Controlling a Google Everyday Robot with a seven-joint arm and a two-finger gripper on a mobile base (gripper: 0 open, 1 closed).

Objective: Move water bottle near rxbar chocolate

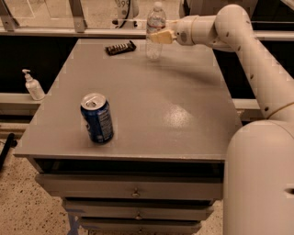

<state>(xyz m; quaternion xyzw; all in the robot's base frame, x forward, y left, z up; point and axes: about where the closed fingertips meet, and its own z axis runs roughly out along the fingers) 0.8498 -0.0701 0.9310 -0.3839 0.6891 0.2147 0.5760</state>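
My gripper point(159, 36) holds bottle point(155, 19) upright at far table point(147, 101) edge. Bar point(120, 47) lies near, left in view. I must slide that way.

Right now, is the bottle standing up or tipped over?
Standing up. The bottle has its white cap pointing straight up and its base facing the table, while the gripper clamps its middle.

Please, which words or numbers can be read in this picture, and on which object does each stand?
"899", uncertain: on the white object behind the table.
Label of the water bottle, which the gripper clamps at the table's far side: blurred.
Markings on the rxbar chocolate: too small.
Print on the blue can: blurred.
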